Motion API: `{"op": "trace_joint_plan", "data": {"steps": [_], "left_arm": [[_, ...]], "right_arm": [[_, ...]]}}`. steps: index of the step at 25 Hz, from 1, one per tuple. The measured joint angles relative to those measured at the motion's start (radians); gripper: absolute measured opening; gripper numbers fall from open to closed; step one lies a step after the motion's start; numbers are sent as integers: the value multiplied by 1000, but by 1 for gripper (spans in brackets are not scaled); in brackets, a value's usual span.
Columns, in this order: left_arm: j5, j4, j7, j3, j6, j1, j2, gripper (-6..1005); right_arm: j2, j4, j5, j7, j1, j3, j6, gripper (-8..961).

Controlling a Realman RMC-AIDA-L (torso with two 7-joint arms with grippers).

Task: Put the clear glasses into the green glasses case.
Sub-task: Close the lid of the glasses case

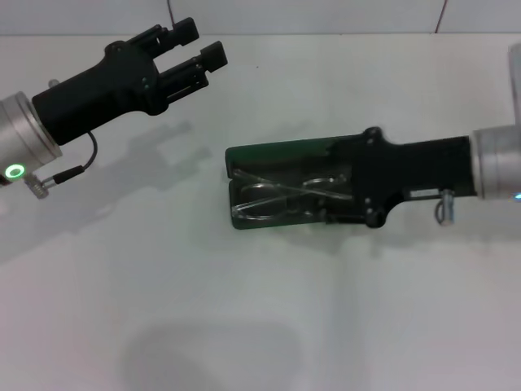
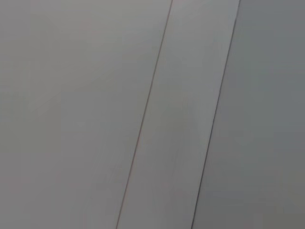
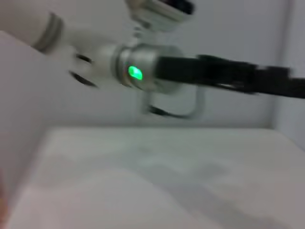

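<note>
The green glasses case [image 1: 273, 155] lies open in the middle of the white table in the head view. Its dark inside holds the clear glasses [image 1: 273, 199], whose curved arms cross over each other. My right gripper [image 1: 340, 195] reaches in from the right and covers the case's right end, right over the glasses. My left gripper [image 1: 203, 42] hovers open and empty at the far left, well away from the case. The left arm [image 3: 143, 71] with its green light also shows in the right wrist view.
The white table [image 1: 244, 326] spreads all round the case. A pale wall with seams [image 2: 143, 124] fills the left wrist view. The table's far edge [image 1: 326, 34] meets the wall behind.
</note>
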Motion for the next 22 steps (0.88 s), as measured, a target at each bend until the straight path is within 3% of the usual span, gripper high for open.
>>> {"op": "trace_joint_plan", "data": {"steps": [3,5,11,14,16,17,18,19,20,22], "left_arm": [[0,0,1,0,-1,-6,-2,697],[0,0,1,3,-7,-15,-6,696],[1,0,2,6,-11,-14,-10,696],[1,0,2,6,-11,-5,-10,696],[1,0,2,6,-10,4,-10,696],[2,0,2,6,-9,8,-9,696],[2,0,2,6,-8,13,-9,696],[2,0,2,6,-8,16,-8,697],[2,0,2,6,-7,18,-8,697],[2,0,9,6,-7,19,-9,697]], "right_arm": [[7,139,4,-39,103,-30,7,466],[10,189,48,-79,134,-97,41,466],[11,165,195,-136,147,-338,245,465],[8,122,184,-101,140,-373,314,465],[3,100,177,-82,130,-369,313,464],[-18,55,163,-46,104,-318,247,464],[-24,45,156,-39,97,-295,217,463],[-42,11,121,-19,64,-181,109,462],[-42,11,121,-19,64,-181,109,462],[-46,-17,66,-18,25,-74,33,461]]}}
